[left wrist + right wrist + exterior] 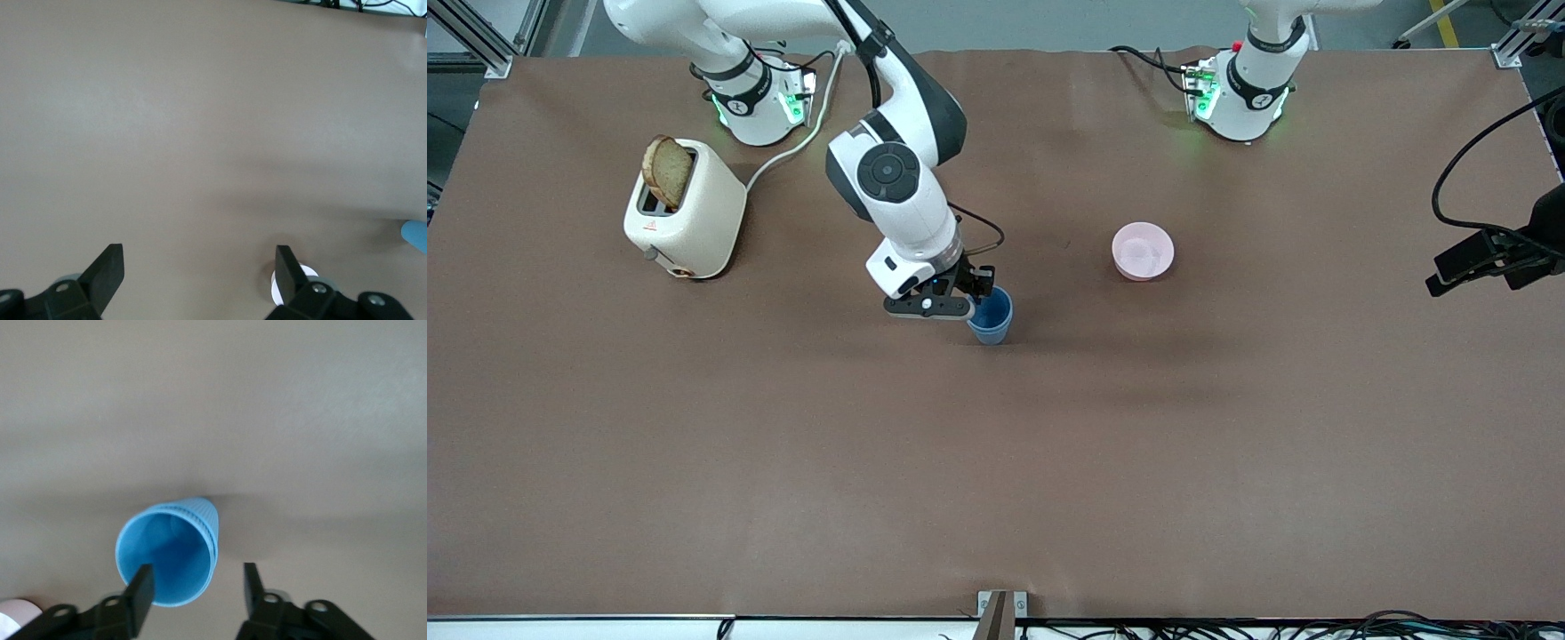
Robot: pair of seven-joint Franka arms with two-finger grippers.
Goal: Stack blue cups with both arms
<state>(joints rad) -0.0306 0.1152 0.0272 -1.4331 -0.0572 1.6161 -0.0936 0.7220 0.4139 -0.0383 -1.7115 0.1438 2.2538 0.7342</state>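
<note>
Blue cup [991, 317] stands mid-table beside the pink bowl [1143, 251]; your right gripper [960, 298] hovers spread over its rim. Next, move away from the cup. Left gripper [199, 267] waits, spread.

You had a brown table [996, 462]. On it stood a toaster [685, 213] toward the right arm's end, a blue cup [991, 317] mid-table, and a pink bowl [1143, 251] toward the left arm's end.
</note>
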